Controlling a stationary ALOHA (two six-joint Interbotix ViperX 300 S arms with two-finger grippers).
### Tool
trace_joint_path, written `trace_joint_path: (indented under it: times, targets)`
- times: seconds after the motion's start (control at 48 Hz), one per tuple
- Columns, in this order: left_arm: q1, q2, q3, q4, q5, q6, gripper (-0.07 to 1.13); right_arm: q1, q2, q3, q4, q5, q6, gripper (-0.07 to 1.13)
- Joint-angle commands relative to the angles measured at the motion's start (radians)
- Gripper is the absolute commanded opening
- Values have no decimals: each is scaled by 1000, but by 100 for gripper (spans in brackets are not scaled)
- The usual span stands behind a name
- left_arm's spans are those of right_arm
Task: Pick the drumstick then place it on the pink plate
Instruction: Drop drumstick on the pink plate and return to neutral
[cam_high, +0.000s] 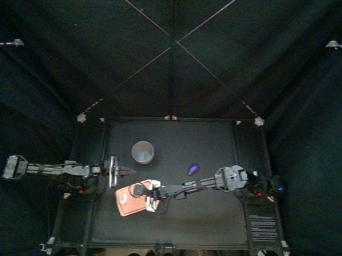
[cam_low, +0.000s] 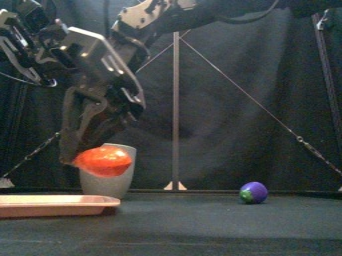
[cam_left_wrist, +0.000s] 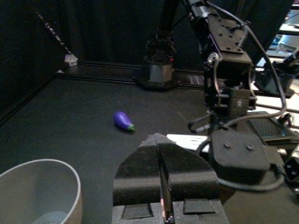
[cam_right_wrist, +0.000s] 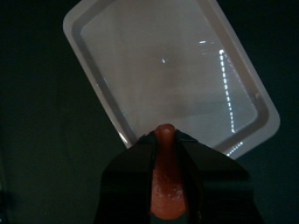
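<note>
An orange-red drumstick (cam_low: 104, 160) hangs in my right gripper (cam_low: 104, 148), which is shut on it a short way above the flat pink plate (cam_low: 54, 205). The right wrist view looks straight down: the drumstick (cam_right_wrist: 169, 179) sits between the jaws of the right gripper (cam_right_wrist: 167, 149), with the plate (cam_right_wrist: 170, 70) spread out below. From the top, the right gripper (cam_high: 150, 190) hovers over the plate (cam_high: 128, 203) at the front left. My left gripper (cam_left_wrist: 163, 188) is shut on nothing and rests to the left of the plate, near the grey cup.
A tall grey speckled cup (cam_high: 144, 151) stands behind the plate, seen close in the left wrist view (cam_left_wrist: 35, 194). A small purple eggplant toy (cam_high: 195, 168) lies mid-table, to the right in the front view (cam_low: 253, 192).
</note>
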Motion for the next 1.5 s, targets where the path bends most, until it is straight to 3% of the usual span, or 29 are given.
trace_joint_path:
  times: [0.021,0.312,0.792,1.062,1.354,1.5]
  targets:
    - [2,3,-12,3,-9,2,4,-2,5,-101,-28,28,-6,57]
    - [3,3,-8,2,-9,0,4,2,63,-232,-155,107,8,100]
    - [3,3,-6,-2,-9,0,4,37,-29,-143,-158,120,25,101]
    - [3,3,-5,-2,-9,0,4,35,-215,141,-192,-114,161,101]
    - [2,3,-5,-2,-9,0,4,15,-439,515,-310,-545,333,101]
    - [3,3,-5,-2,-9,0,4,-11,-512,632,-357,-713,354,101]
